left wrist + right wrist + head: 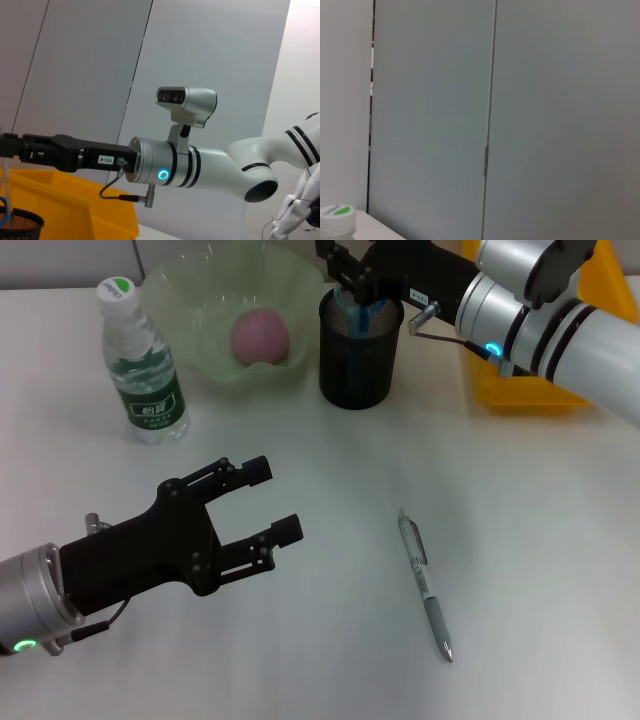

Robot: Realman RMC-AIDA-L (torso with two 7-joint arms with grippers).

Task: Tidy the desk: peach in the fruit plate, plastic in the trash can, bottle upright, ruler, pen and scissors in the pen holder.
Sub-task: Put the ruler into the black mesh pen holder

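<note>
Left gripper (pixel 268 502) near-left, jaws spread; pen (pixel 425 585) on counter (near right); right gripper (pixel 352 287) over pen holder (pixel 356 365), jaw state unclear.

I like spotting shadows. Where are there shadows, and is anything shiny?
Head view: soft shadows lie beside the bottle, the pen holder and the pen; the fruit plate glints faintly. Left wrist view: the right arm's white shell shines, with a glowing ring. Right wrist view: flat, even wall light.

Bright, even overhead light on the white desk (pixel 330 640), soft short shadows beneath the pen (pixel 426 586) and the left gripper (pixel 272 502), mild glare on the bottle (pixel 143 362), wrist views flat, grey, softly focused.
</note>
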